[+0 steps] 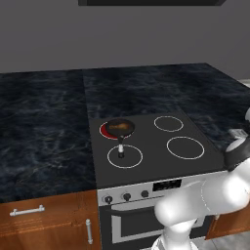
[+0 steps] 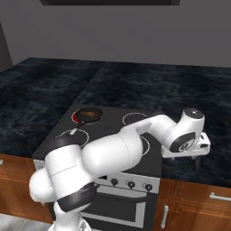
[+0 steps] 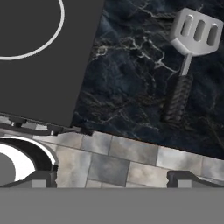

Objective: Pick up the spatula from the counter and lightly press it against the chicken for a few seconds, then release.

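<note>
The spatula [image 3: 187, 65], with a grey slotted blade and a dark ribbed handle, lies flat on the dark marble counter [image 3: 127, 87] to the right of the stove. In the hand view it sits upper right, blade away from me. My gripper [image 3: 114, 178] hovers above the counter's front edge, open and empty, its fingertips [image 3: 188, 177] wide apart and short of the handle. From the right base view the gripper [image 2: 191, 155] hangs over the counter beside the stove. The chicken [image 1: 119, 127] rests in a small dark pan [image 2: 89, 114] on the rear left burner.
The black stovetop [image 1: 151, 146] has white burner rings, and the pan's handle [image 1: 120, 146] points toward the front. Knobs line the oven front [image 1: 127, 196]. Wooden cabinets [image 2: 198, 203] sit below the counter, and a tiled floor [image 3: 122, 157] shows beneath the edge.
</note>
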{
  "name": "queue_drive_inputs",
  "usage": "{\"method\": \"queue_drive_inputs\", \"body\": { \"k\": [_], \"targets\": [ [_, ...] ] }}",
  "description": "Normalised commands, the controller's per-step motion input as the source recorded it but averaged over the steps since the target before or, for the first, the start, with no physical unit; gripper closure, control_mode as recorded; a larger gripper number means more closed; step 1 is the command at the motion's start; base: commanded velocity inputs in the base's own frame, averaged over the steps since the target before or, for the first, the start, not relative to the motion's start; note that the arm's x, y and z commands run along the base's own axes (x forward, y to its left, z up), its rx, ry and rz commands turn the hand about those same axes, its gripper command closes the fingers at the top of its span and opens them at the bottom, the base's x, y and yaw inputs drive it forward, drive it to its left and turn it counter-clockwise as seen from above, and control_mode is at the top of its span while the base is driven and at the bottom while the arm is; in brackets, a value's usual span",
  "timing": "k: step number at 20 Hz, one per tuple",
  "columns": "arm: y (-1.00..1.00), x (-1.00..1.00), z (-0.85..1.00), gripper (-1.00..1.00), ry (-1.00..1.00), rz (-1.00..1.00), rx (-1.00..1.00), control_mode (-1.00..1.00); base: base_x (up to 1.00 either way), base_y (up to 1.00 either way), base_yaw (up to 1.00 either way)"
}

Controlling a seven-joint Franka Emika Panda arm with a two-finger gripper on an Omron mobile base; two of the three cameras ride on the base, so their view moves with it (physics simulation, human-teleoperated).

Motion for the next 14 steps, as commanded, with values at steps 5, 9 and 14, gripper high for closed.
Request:
{"method": "queue_drive_inputs", "body": {
  "k": [5,9,14],
  "targets": [
    [-0.09,0.11,-0.13,-1.0,0.03,0.03,0.02,-1.0,0.0,0.0,0.0],
    [-0.11,0.1,-0.09,-1.0,0.01,0.03,0.03,-1.0,0.0,0.0,0.0],
    [-0.08,0.15,-0.1,-1.0,0.0,0.04,0.03,-1.0,0.0,0.0,0.0]
  ]
}}
